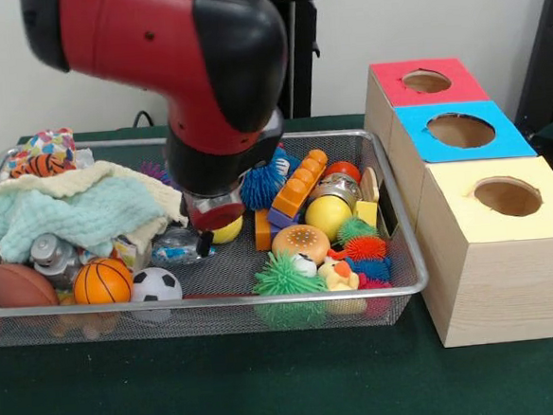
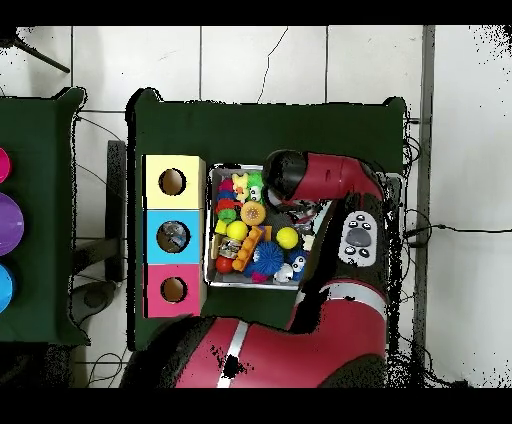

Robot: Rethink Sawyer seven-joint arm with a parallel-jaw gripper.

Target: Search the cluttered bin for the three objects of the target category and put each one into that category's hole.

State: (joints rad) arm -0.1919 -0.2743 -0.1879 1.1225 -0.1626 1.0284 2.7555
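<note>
A wire bin (image 1: 408,255) holds mixed toys. At its near left lie a basketball (image 1: 102,281), a soccer ball (image 1: 156,284) and a football (image 1: 21,284). A yellow ball (image 1: 328,215), a burger toy (image 1: 300,242), a green spiky ball (image 1: 283,275) and a blue spiky ball (image 1: 261,185) crowd the right half. My gripper (image 1: 208,239) hangs low over the bin's middle, beside a small yellow ball (image 1: 227,232). It holds nothing that I can see. In the overhead view the arm (image 2: 325,180) hides the gripper and part of the bin (image 2: 212,228).
Three wooden boxes with round holes stand right of the bin: red top (image 1: 426,81), blue top (image 1: 460,130), yellow top (image 1: 506,196). A pale green cloth (image 1: 77,207) covers the bin's left back. Orange and purple bricks (image 1: 299,189) lie in the middle.
</note>
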